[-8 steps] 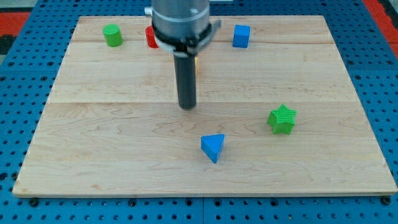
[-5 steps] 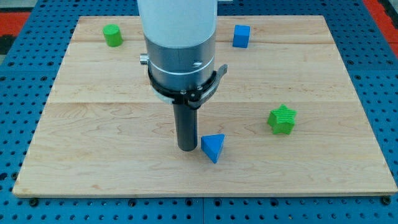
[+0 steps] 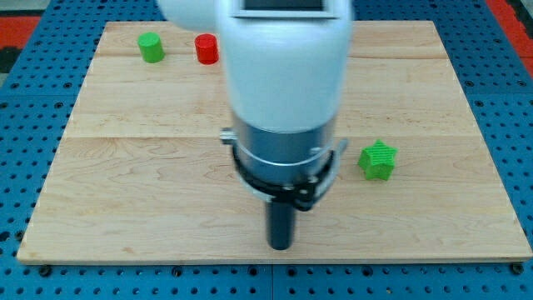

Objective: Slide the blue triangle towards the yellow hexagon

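Observation:
My tip (image 3: 281,246) rests on the board near the view's bottom edge, a little right of centre. The arm's white and grey body fills the middle of the view. The blue triangle does not show; it is hidden behind the arm or the rod. The yellow hexagon does not show either. I cannot tell whether the tip touches the triangle.
A green star block (image 3: 378,160) lies right of the arm. A green cylinder (image 3: 151,47) and a red cylinder (image 3: 206,48) stand at the top left. The wooden board (image 3: 125,183) lies on a blue pegboard; its bottom edge is just below my tip.
The tip has moved from the board's middle down and right to the bottom edge. The arm now hides the blue triangle and blue cube; the red cylinder has come into view.

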You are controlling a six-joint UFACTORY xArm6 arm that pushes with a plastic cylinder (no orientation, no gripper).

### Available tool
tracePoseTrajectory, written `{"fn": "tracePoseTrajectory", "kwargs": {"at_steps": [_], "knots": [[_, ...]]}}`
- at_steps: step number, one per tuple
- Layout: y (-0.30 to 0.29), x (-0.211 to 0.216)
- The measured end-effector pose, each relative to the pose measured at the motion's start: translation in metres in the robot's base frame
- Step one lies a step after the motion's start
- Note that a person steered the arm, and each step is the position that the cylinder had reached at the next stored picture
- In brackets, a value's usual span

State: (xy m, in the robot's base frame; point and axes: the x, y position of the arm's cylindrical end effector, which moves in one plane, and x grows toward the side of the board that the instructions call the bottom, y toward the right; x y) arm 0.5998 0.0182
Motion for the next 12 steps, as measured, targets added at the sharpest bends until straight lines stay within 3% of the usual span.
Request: {"fn": "tracePoseTrajectory", "kwargs": {"at_steps": [4, 6, 12], "knots": [[0.05, -0.01], [0.032, -0.037], [-0.01, -0.039]]}}
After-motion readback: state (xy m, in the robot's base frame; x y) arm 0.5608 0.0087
